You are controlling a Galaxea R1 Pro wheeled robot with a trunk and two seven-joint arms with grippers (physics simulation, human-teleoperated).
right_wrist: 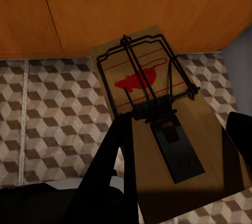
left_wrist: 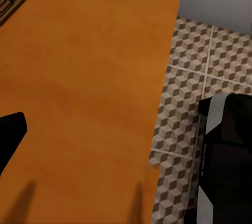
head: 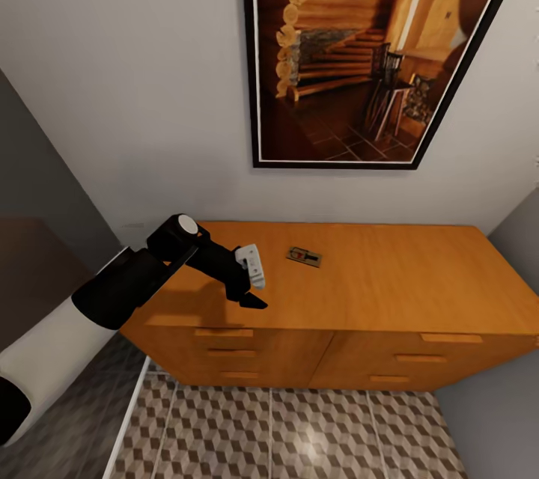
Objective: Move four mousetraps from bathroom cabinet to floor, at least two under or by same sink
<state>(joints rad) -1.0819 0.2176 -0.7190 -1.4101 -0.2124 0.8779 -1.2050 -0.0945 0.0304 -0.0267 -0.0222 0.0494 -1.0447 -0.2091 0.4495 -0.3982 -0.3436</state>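
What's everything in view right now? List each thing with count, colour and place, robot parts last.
mousetrap on the cabinet: one, tan with dark metal, on the top toward the wall
held mousetrap: one, tan, red mouse print, black wire, in the right gripper above the floor
cabinet: one, orange-brown, against the wall
bathroom floor: cube-pattern tiles, brown and beige
framed picture: one, black frame, log interior, on the wall
left gripper: black, over the cabinet top
right gripper: black fingers around the trap

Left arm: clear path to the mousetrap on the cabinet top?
Probably yes. The left gripper hovers over the cabinet, and bare wood is all that lies between it and the mousetrap.
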